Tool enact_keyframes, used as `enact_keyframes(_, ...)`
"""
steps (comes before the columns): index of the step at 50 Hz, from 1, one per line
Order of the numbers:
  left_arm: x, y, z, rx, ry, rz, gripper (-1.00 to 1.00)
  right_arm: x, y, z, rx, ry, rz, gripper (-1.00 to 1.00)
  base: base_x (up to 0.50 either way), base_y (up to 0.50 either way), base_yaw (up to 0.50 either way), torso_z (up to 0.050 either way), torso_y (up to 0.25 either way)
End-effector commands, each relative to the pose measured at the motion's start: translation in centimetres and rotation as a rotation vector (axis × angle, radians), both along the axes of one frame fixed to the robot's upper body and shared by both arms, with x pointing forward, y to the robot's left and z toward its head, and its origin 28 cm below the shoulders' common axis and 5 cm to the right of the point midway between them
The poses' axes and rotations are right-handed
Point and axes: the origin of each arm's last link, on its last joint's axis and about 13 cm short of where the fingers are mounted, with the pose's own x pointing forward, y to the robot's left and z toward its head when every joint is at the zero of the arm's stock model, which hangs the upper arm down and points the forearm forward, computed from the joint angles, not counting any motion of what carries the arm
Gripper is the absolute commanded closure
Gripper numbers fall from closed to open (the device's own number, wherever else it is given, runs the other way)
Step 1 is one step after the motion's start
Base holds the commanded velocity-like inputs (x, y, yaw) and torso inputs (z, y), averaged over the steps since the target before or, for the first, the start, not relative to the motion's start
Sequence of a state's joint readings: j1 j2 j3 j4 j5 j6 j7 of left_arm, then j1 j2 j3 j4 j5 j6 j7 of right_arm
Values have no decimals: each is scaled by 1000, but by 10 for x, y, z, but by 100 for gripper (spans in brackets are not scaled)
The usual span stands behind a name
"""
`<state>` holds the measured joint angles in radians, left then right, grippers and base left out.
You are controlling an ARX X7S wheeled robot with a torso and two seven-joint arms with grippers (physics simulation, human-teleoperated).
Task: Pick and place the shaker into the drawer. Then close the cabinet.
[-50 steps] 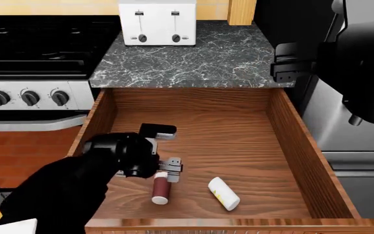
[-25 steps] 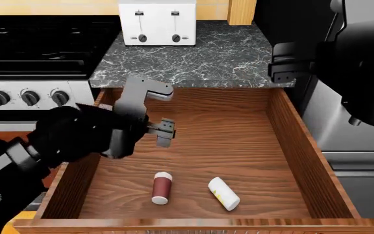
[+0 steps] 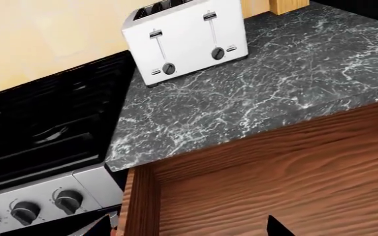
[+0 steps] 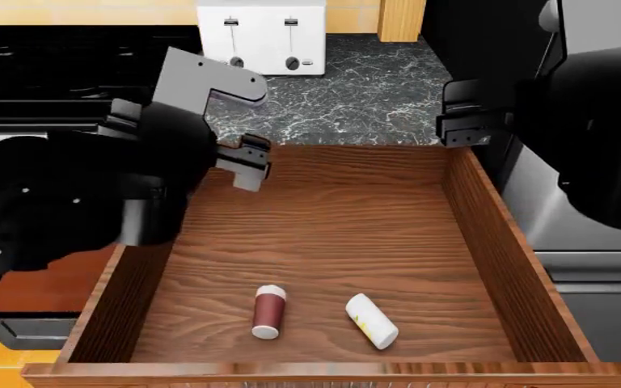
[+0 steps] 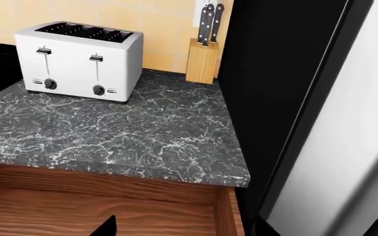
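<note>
The drawer (image 4: 504,250) of reddish-brown wood stands pulled out under the counter. The small white shaker (image 4: 371,321) lies on its side on the drawer floor near the front rim. A brown bottle with a white cap (image 4: 268,311) lies just left of it. My left gripper (image 4: 248,164) hangs open and empty above the drawer's back left corner, well away from both. In the left wrist view the drawer's left wall (image 3: 136,196) runs between the spread fingertips. My right gripper (image 4: 464,121) is open and empty above the drawer's back right corner (image 5: 225,211).
A white toaster (image 4: 261,36) stands at the back of the dark marble counter (image 4: 365,97). A black stove (image 4: 30,73) is to the left, a steel appliance front (image 4: 585,242) to the right. A knife block (image 5: 202,61) stands by the wall.
My left gripper has risen from beside the brown bottle at the drawer's front and moved back and left to the back left corner. Both bottles stay put. The right arm barely moved.
</note>
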<state>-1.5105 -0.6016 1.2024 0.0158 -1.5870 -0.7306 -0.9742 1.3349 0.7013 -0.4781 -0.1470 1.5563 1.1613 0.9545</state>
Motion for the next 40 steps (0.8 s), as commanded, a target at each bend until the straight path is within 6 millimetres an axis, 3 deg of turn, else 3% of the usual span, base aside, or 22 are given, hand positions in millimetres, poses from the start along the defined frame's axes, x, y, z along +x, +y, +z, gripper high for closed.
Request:
enact_keyframes(1,-8,3,12,25,-73,-15,-100,-1,1,-1,-18,-25,12,-100,0,0,0,0,0)
enact_keyframes(6,-9,3,12,29,-69,-20,-100,-1,1,-1,-28,-25,9,-100,0,84,0,0,0)
enact_keyframes(40,-10,6,12,16,-59,-19,-100,-6,5,4,-64,-29,1,-100,1,500,0,0,0)
